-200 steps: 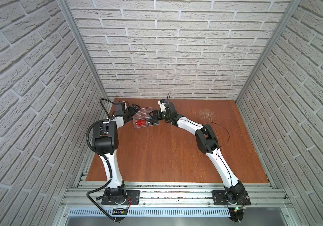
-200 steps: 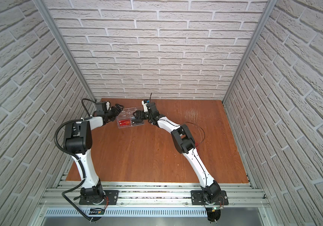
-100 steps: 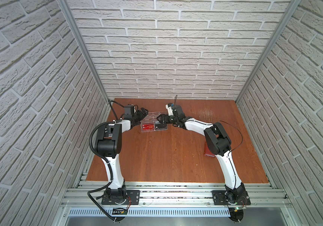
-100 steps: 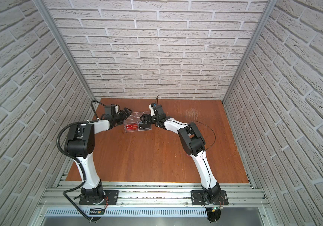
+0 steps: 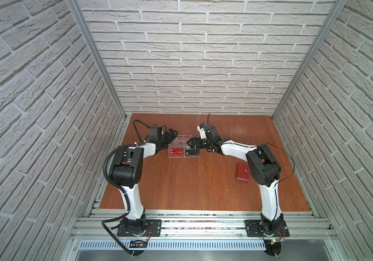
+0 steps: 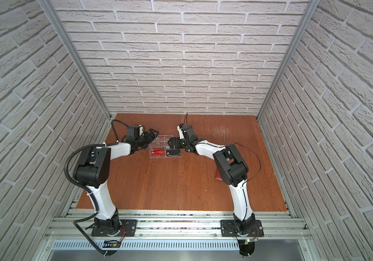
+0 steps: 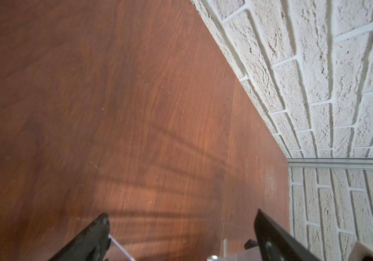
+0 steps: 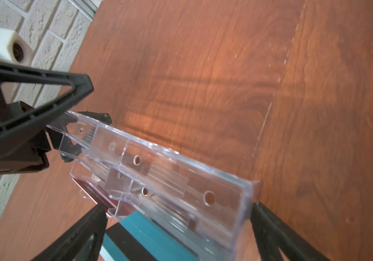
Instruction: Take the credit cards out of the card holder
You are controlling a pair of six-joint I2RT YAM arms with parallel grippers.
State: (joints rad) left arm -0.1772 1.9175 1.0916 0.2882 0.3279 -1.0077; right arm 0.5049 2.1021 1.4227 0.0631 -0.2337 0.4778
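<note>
Your card holder [image 5: 242, 171] lies shut near the surface's [image 5: 192, 187] right edge, beside the right arm's elbow. Nearer the back edge, a clear rack [image 5: 181, 142] carries a red VIP card [image 5: 176, 153]. The left hand [image 5: 172, 133] and right hand [image 5: 190, 142], both spread wide, flank its ends.

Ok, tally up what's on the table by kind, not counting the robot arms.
Clear acrylic tiered rack: 1
Cards in the rack's front tier: 2, a red "VIP" card and a teal card with a black stripe
Red snap wallet: 1
Total: 4
</note>
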